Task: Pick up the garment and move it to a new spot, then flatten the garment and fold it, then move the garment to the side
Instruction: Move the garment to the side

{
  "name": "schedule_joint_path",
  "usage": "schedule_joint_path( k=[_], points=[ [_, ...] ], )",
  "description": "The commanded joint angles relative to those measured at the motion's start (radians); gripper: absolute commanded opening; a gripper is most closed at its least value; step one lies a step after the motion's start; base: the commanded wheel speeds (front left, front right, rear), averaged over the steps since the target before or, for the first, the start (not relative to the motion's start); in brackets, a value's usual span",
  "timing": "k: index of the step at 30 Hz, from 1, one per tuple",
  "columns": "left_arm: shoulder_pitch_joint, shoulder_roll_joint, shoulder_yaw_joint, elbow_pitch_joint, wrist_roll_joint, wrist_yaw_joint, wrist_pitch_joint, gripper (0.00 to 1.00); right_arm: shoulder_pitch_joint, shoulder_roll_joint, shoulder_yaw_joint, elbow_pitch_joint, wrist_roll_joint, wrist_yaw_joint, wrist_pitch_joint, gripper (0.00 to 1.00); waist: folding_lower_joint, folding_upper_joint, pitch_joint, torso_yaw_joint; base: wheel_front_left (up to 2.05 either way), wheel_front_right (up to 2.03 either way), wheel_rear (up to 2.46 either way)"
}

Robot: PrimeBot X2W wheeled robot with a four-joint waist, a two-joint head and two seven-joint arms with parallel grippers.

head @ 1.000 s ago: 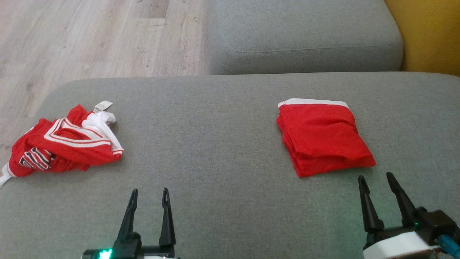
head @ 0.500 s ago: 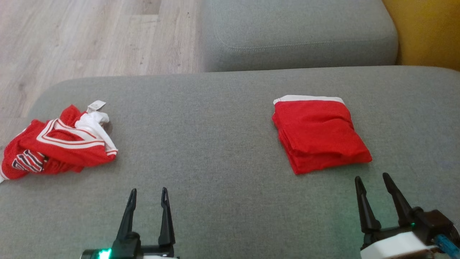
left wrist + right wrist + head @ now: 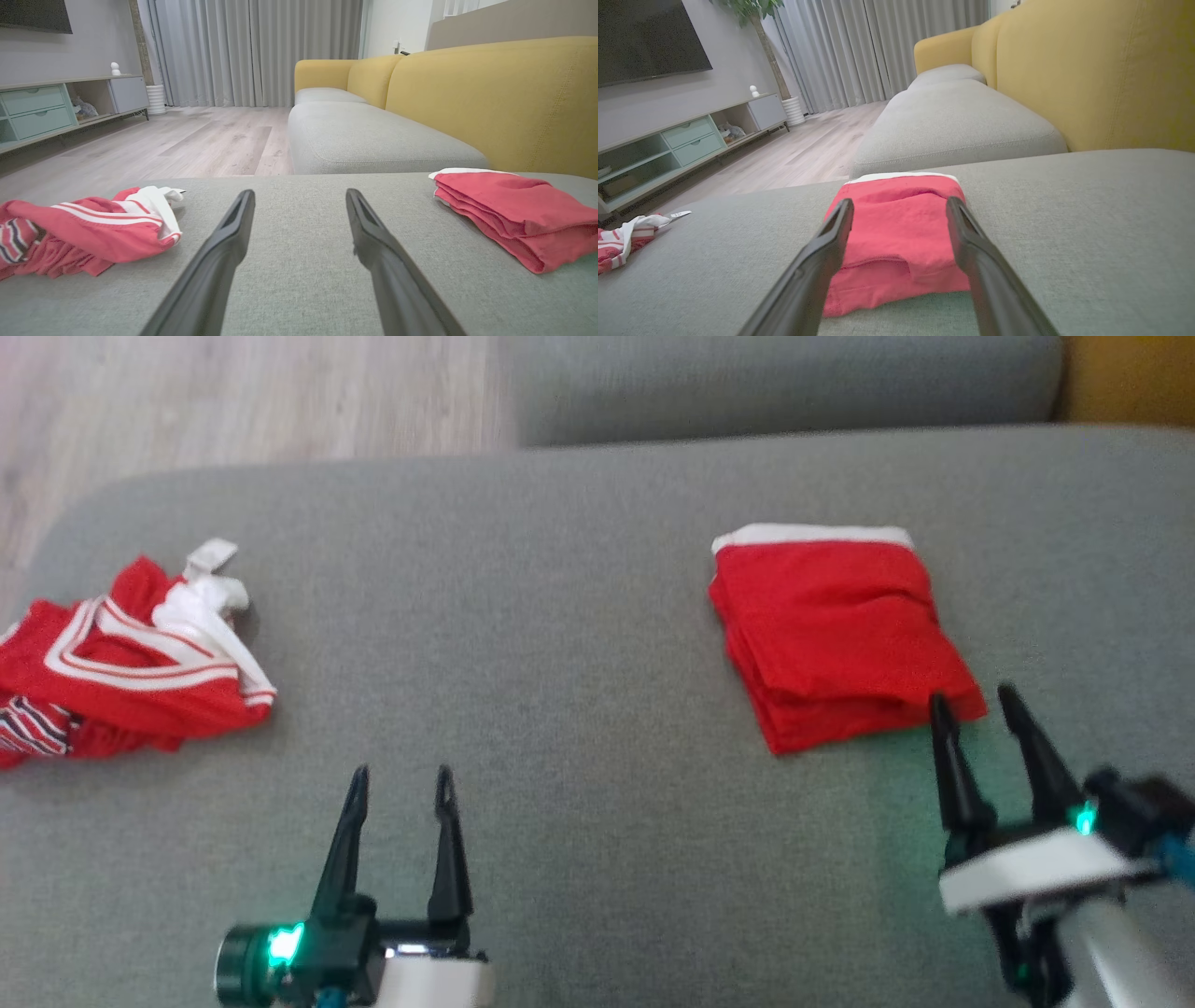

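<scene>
Grey sofa seat (image 3: 579,616) carries everything. Folded red garment (image 3: 836,635), white band along far edge, lies right of centre. Crumpled red-and-white jersey (image 3: 121,681) at left edge; striped lettering unreadable. Right claw (image 3: 971,695) spread, tips by the folded garment's near corner, pinching nothing. Left claw (image 3: 402,773) spread over bare cushion. White tag (image 3: 211,554) on jersey, text illegible.

Crumpled jersey (image 3: 121,663) cut off at left edge; head view blurred.
</scene>
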Motion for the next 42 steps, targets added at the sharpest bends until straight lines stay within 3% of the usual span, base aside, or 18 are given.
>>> schedule_joint_path(
  k=[1,5,11,20,21,22,23,29,42],
  points=[
    [-0.038,-0.004,0.024,-0.034,0.0,0.005,-0.005,1.0,-0.035,-0.024,0.023,-0.025,0.007,-0.001,-0.011,1.0,-0.0004,0.0,0.028,-0.005,0.0,0.0,0.0],
    [-0.078,-0.004,0.015,-0.042,0.004,0.008,-0.005,1.0,-0.16,-0.093,0.047,0.06,0.079,-0.001,0.013,1.0,-0.0004,0.0,0.086,-0.003,0.0,0.0,0.0],
    [-0.122,-0.004,0.003,-0.043,0.019,0.007,-0.005,1.0,-0.308,-0.18,0.081,0.169,0.154,-0.001,0.182,1.0,-0.0004,0.0,0.138,0.005,0.0,0.0,0.0],
    [-0.168,-0.004,-0.032,-0.043,0.014,0.016,-0.005,1.0,-0.383,-0.263,0.168,0.26,0.302,-0.001,0.361,1.0,-0.0004,0.0,0.19,0.027,0.0,0.0,0.0],
    [-0.172,-0.004,-0.035,-0.041,0.013,0.017,-0.005,1.0,-0.385,-0.265,0.185,0.27,0.315,-0.001,0.38,0.79,-0.0004,0.0,0.195,0.03,0.0,0.0,0.0],
    [-0.176,-0.004,-0.037,-0.041,0.012,0.019,-0.005,1.0,-0.387,-0.265,0.2,0.276,0.333,-0.001,0.395,0.47,-0.0004,0.0,0.2,0.031,0.0,0.0,0.0],
    [-0.18,-0.004,-0.039,-0.04,0.011,0.021,-0.005,1.0,-0.39,-0.264,0.21,0.279,0.353,-0.001,0.405,0.0,-0.0004,0.0,0.205,0.032,0.0,0.0,0.0],
    [-0.189,-0.004,-0.033,-0.042,0.001,0.028,-0.005,1.0,-0.424,-0.304,0.236,0.264,0.407,-0.001,0.366,0.0,-0.0004,0.0,0.236,-0.003,0.0,0.0,0.0],
    [-0.266,0.003,-0.008,-0.042,0.065,-0.01,-0.005,1.0,-0.596,-0.48,0.183,0.322,0.398,-0.001,0.327,0.0,-0.0004,0.0,0.392,-0.187,0.0,0.0,0.0]
  ],
)
